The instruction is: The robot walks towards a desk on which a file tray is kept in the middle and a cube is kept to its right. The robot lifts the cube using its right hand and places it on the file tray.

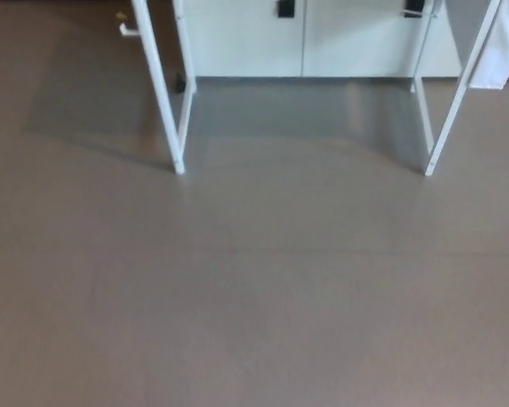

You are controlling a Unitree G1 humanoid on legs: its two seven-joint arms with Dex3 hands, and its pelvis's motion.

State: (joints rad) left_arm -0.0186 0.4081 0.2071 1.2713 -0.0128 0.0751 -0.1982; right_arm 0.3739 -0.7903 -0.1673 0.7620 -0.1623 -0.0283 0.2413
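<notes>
Grey-brown smooth floor [254, 297] fills nearly all of our head view, with a darker shadow [102, 102] lying across its upper left part. At the top stands a white metal desk frame [160, 93]: we see its slanted front leg on the left, a matching slanted leg on the right [462, 85], and thinner rear legs behind them. The desktop is cut off by the upper edge, so we cannot see the cube or the file tray. Behind the legs runs a row of white flat-fronted cabinets [246, 38] with small black handles [285, 8]. A white cloth [505, 51] hangs at the upper right corner. Neither our left hand nor our right hand shows, so we cannot tell their state.
</notes>
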